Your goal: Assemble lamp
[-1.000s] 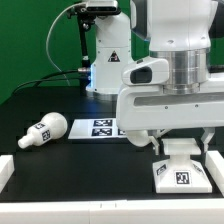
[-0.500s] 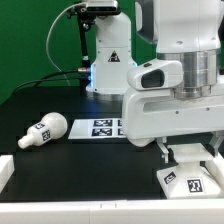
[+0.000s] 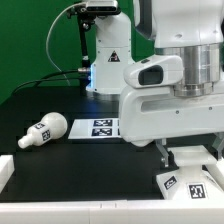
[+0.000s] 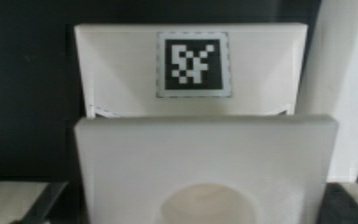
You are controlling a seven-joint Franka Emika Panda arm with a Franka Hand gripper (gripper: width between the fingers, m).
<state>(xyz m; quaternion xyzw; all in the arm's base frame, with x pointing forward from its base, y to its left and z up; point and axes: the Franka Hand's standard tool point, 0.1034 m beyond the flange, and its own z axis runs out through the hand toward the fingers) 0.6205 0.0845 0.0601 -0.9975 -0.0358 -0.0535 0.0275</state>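
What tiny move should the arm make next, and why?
Probably release the base: the arm hangs right over it, the base fills the wrist view, and it is already gripped. The bulb lies apart, untouched.

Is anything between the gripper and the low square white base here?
Nothing visible does. The gripper hangs directly over the low square white plastic base, which fills the wrist view unobstructed. The round white plastic bulb and the marker board lie well off toward the exterior view's left.
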